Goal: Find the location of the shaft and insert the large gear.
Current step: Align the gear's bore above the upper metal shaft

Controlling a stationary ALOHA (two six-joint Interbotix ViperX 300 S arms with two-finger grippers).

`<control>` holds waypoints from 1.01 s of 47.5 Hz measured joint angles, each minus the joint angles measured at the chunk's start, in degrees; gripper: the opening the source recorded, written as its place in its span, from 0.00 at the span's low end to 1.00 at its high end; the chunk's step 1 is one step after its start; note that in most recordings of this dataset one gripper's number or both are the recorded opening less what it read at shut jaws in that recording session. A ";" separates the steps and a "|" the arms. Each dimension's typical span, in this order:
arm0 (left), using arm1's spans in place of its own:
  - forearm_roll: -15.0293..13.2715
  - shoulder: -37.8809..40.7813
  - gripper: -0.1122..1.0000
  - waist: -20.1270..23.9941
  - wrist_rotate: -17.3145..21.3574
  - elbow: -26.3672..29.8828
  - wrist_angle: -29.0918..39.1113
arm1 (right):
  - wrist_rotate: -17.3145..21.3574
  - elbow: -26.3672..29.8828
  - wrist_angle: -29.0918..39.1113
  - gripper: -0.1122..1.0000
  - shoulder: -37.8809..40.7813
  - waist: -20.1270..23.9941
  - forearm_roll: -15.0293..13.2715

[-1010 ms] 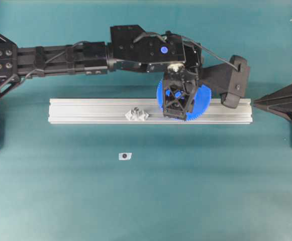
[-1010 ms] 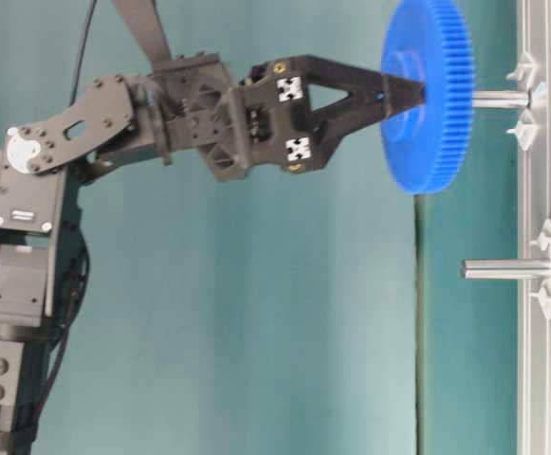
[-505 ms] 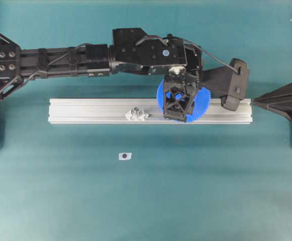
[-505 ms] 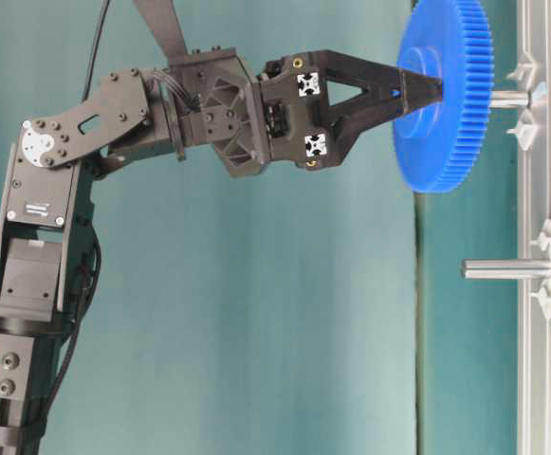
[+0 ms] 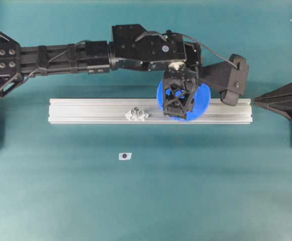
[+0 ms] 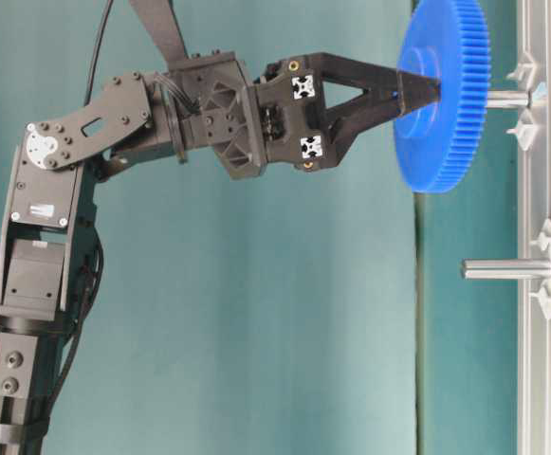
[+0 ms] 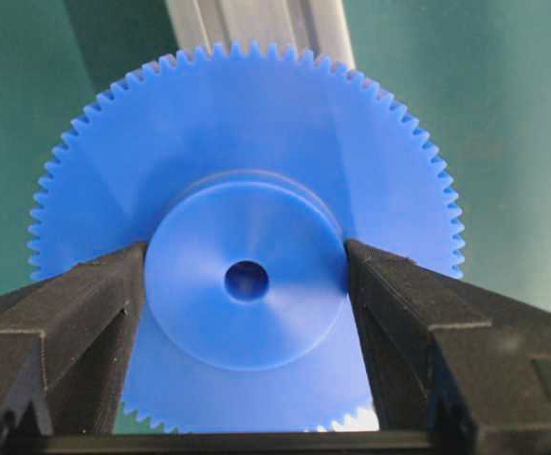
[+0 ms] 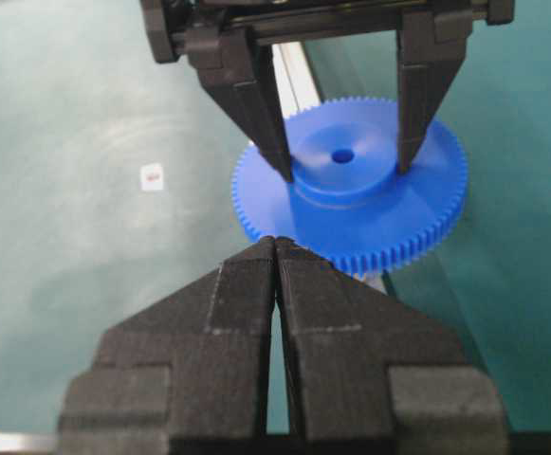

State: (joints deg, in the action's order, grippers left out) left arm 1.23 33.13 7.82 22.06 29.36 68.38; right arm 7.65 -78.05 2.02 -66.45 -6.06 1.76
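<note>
My left gripper (image 5: 178, 103) is shut on the raised hub of the large gear (image 5: 202, 100), a big blue toothed disc held flat over the aluminium rail (image 5: 85, 110). In the table-level view the gear (image 6: 446, 123) sits on the end of the shaft (image 6: 507, 99), which shows as a short length between gear and rail (image 6: 545, 379). The left wrist view shows both fingers against the hub of the gear (image 7: 247, 142). My right gripper (image 8: 275, 242) is shut and empty, well clear of the gear's rim (image 8: 389, 223), beside the rail's end (image 5: 256, 103).
A second peg with clear diamond tabs (image 5: 137, 114) stands bare on the rail left of the gear, and also shows in the table-level view (image 6: 507, 269). A small dark-centred stub (image 5: 124, 156) lies on the teal table in front of the rail.
The left gripper has carried the gear closer to the rail, so less of the shaft shows between them. Over the last half second it has barely moved. The right arm is still.
</note>
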 measured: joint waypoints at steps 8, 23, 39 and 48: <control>-0.09 0.00 0.73 0.88 0.18 0.00 0.00 | 0.00 0.00 0.00 0.12 0.00 -0.09 0.00; -0.09 0.00 0.73 1.58 -0.35 -0.26 0.18 | 0.00 0.00 0.00 0.12 0.00 -0.09 0.00; 0.26 0.00 0.73 -1.49 -2.99 -0.44 0.18 | 0.00 0.00 0.00 0.12 0.00 0.00 0.00; 0.26 -0.09 0.73 -2.55 -4.04 -0.97 0.00 | 0.00 0.00 0.00 0.12 0.00 -0.09 0.00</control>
State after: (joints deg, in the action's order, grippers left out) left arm 1.49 33.05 5.27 18.02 28.39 68.38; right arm 7.65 -78.05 2.02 -66.45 -6.15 1.76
